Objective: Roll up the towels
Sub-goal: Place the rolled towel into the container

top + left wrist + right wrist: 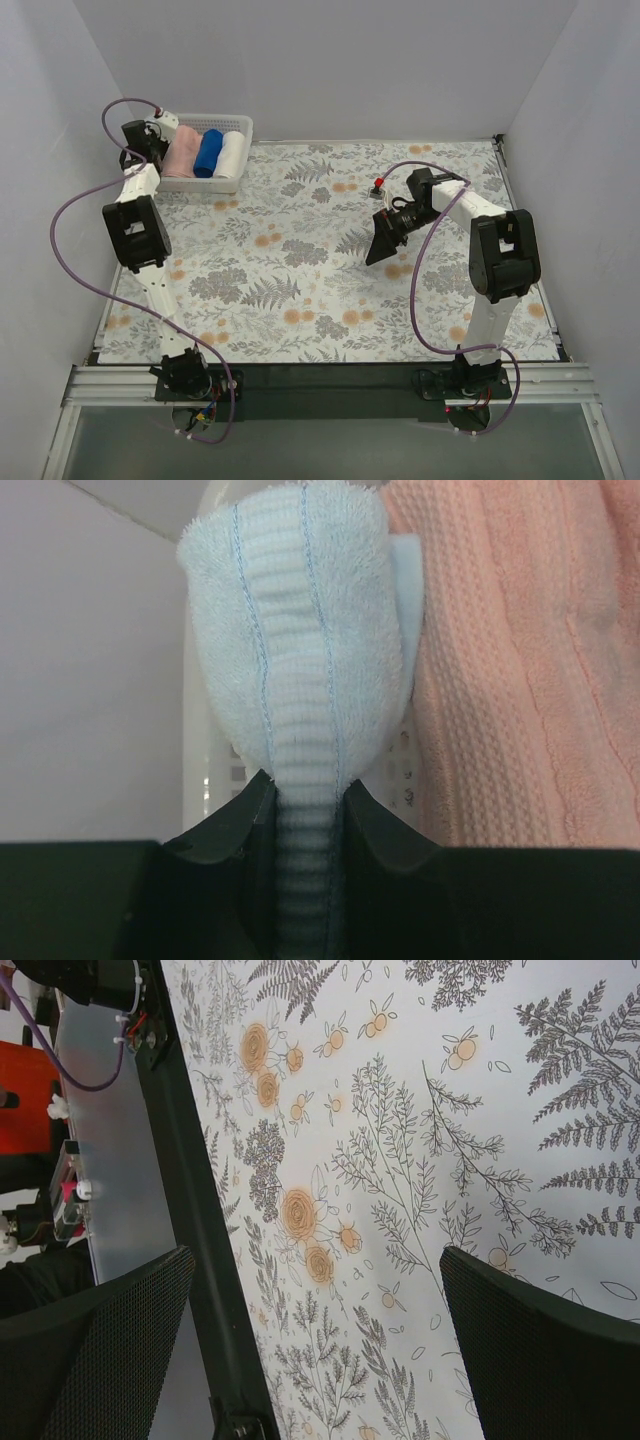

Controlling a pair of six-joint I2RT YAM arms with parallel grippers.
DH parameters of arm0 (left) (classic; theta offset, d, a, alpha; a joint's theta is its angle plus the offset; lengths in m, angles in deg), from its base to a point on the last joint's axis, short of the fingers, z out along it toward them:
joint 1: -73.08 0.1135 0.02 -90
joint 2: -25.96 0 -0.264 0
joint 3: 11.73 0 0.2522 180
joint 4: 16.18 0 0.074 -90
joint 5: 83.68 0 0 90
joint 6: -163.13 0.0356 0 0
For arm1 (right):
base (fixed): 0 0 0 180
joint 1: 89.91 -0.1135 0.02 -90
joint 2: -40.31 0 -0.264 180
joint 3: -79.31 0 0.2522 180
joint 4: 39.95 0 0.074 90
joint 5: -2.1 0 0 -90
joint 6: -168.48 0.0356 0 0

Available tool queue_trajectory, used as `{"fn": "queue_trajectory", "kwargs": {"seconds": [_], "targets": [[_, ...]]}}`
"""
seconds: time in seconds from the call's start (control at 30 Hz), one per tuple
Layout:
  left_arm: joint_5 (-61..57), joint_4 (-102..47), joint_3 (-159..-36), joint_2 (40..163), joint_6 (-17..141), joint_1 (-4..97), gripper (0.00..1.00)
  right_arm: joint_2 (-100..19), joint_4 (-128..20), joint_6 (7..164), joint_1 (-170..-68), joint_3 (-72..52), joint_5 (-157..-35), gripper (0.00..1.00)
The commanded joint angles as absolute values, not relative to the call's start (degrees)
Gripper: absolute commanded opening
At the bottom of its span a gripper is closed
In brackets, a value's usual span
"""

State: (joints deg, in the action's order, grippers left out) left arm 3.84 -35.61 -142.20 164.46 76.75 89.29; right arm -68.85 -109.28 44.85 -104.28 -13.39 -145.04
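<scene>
Sky-blue towel [300, 660] bunched, pink towel [520, 680] beside

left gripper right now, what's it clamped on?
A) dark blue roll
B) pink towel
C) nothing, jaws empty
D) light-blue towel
D: in the left wrist view the left gripper has its jaws pinched on a fold of the light-blue towel, with the pink towel lying beside it, outside the grip.

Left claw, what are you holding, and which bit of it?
The left gripper is shut on the light blue towel, pinching a bunched end along its ribbed woven band. The right gripper is open and holds nothing.
</scene>
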Motion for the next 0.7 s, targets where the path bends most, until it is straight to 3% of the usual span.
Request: {"fn": "queue_trajectory", "kwargs": {"seconds": [0.0, 0.33, 0.67], "targets": [[3.26, -34.59, -139.93, 162.63, 79.03, 88.46, 0.0, -69.2, -110.22, 44.29, -104.24, -13.29, -146.34, 0.99], [-7.03, -44.69, -141.41, 165.43, 73.49, 87.4, 0.0, -69.9, -110.4, 44.2, -104.24, -13.11, -146.61, 0.99], [-0.55, -54.8, -150.29, 172.03, 70.06, 87.67, 0.0, -69.9, -110.75, 44.12, -104.24, -13.11, -146.96, 0.99]]}}
